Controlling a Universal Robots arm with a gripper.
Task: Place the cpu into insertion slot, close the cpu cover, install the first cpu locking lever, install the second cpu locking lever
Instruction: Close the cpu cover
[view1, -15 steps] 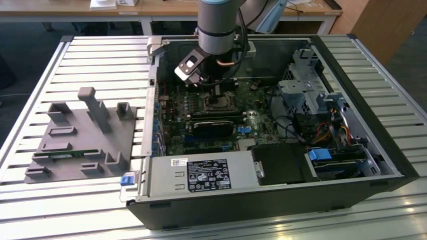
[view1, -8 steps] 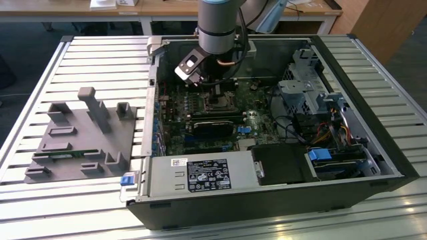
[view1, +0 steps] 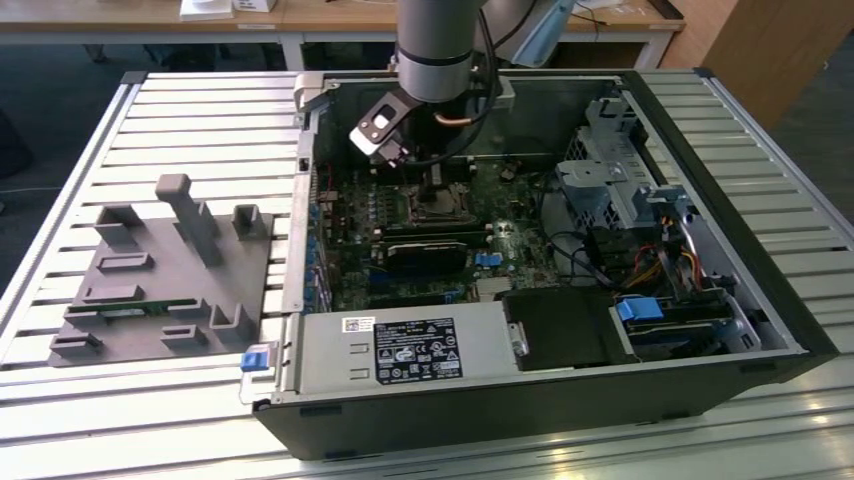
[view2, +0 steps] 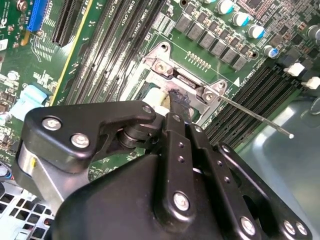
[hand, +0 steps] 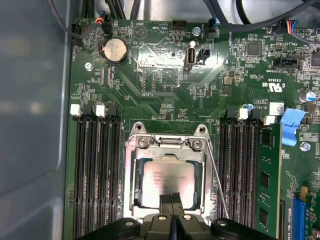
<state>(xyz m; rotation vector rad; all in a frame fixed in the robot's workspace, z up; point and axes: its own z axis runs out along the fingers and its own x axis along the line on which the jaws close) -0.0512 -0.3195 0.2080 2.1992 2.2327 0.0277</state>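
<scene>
The gripper (hand: 171, 199) has its fingers pressed together with nothing between them. Its tip is low over one edge of the cpu (hand: 165, 177); whether they touch is unclear. The cpu lies flat in the insertion slot (hand: 138, 200), framed by the lowered cpu cover (hand: 129, 175). A thin locking lever (hand: 216, 182) angles free beside the cover, between it and the memory slots (hand: 240, 170).

Behind the slatted metal table (view1: 200, 120) stand wooden desks (view1: 334, 18).
</scene>
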